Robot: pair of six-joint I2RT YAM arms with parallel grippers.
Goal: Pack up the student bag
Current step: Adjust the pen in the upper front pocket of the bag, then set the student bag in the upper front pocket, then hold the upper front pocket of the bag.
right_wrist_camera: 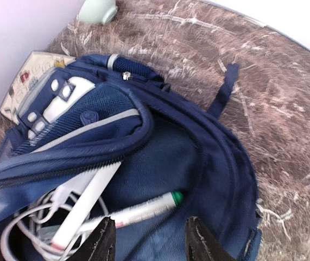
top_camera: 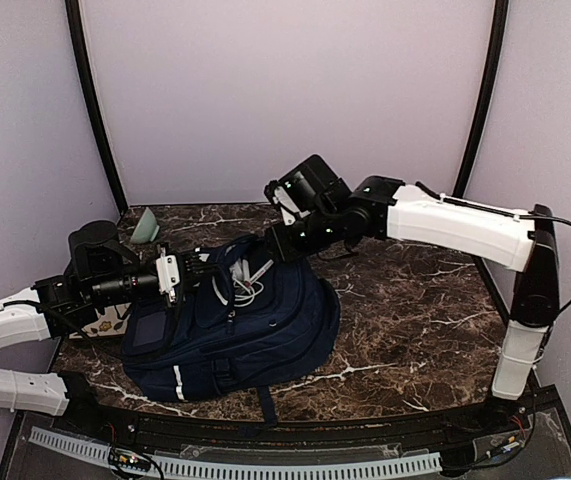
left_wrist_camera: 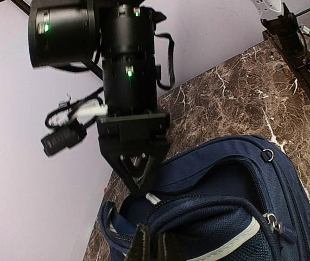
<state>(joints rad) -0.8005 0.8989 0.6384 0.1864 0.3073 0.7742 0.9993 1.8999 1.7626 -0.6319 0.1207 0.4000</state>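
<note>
The student bag (top_camera: 235, 320), navy blue with white trim, lies on the marble table with its main compartment open. My left gripper (top_camera: 193, 266) is shut on the bag's front opening edge (left_wrist_camera: 209, 217) and holds it up; its fingertips (left_wrist_camera: 144, 247) pinch the fabric. My right gripper (top_camera: 277, 240) hovers just above the opening, open and empty, and also shows in the left wrist view (left_wrist_camera: 138, 176). In the right wrist view its fingers (right_wrist_camera: 103, 242) stand apart over a white marker with a green cap (right_wrist_camera: 149, 206). A white cable (right_wrist_camera: 19, 228) and a flat white strip (right_wrist_camera: 89, 204) lie inside too.
A pale green cup-like object (top_camera: 146, 228) stands at the back left, also in the right wrist view (right_wrist_camera: 97, 10). A printed card or booklet (right_wrist_camera: 27, 73) lies under the bag's left side. A bag strap (right_wrist_camera: 224, 89) trails onto the table (top_camera: 415, 300).
</note>
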